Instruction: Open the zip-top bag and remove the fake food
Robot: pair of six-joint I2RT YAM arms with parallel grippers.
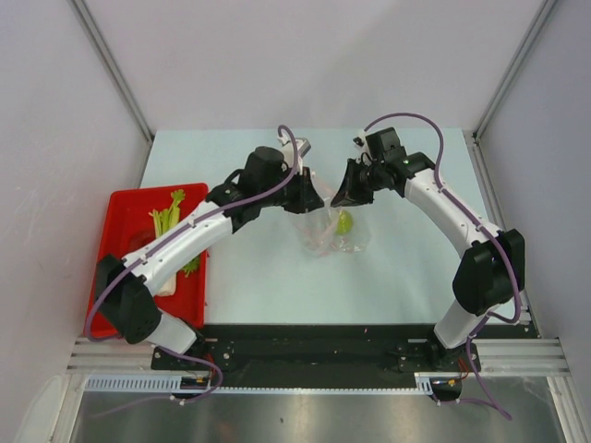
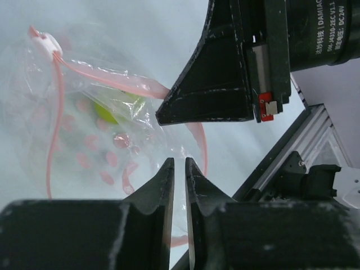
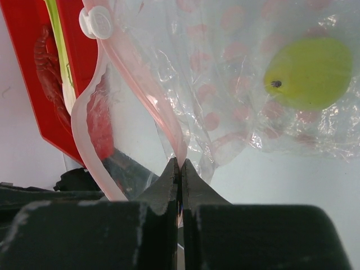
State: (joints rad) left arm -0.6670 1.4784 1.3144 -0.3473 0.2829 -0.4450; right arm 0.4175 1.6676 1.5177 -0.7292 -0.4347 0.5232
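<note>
- Pinches the pink mouth strip (image 3: 154, 109) of the zip-top bag (image 3: 225, 84) with the right gripper (image 3: 180, 163), clenched tight.
- Sets the left gripper (image 2: 179, 163) against the bag's opposite lip, fingers nearly closed; cannot tell if gripping film.
- Shows the pear (image 3: 309, 73) inside the bag.

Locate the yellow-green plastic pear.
In the top view the yellow-green pear sits inside the crinkly clear plastic bag at table centre, nearer the right pincer.

There is one clear zip-top bag (image 1: 332, 231) near the middle of the table (image 1: 249, 268), with one yellow-green pear (image 1: 344, 222) inside it. One red tray (image 1: 120, 208) sits at the table's left edge, carrying one stalk vegetable (image 1: 166, 220) and one red lobster (image 3: 48, 62).
</note>
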